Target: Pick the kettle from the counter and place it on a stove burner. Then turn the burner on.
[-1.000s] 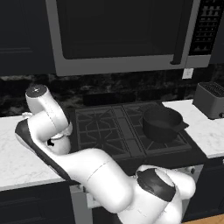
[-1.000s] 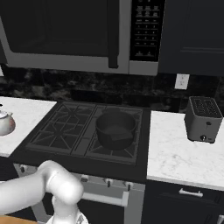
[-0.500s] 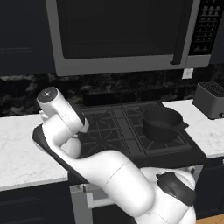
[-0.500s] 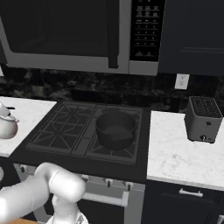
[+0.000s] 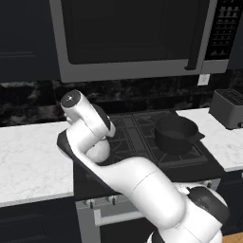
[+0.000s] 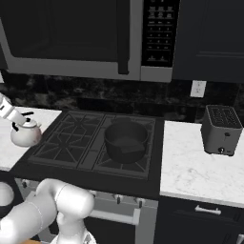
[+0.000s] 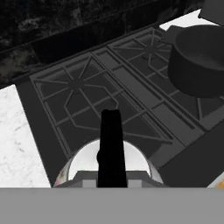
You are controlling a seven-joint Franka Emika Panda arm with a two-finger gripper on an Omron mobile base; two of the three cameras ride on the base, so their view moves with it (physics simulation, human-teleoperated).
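One gripper (image 6: 14,121) is working at the far left of the right base view, and it is holding the kettle (image 6: 25,136) by its black arched handle (image 7: 111,140). You are not seeing the fingertips themselves in the hand view, but the handle is running straight up to the hand, with the silvery body hanging directly beneath it.

The kettle is being held upright in the air above the left part of the black cooktop (image 6: 143,174), where the white marble counter (image 5: 28,156) is meeting it. It is just beside the front-left burner (image 6: 55,150) and not yet resting on that grate. Its base is not touching the surface.

A larger black pot (image 6: 126,140) is occupying the right side of the cooktop, well apart from the kettle. A toaster (image 6: 220,131) is standing on the counter to the right, and a microwave (image 6: 71,38) is hanging above the stove.
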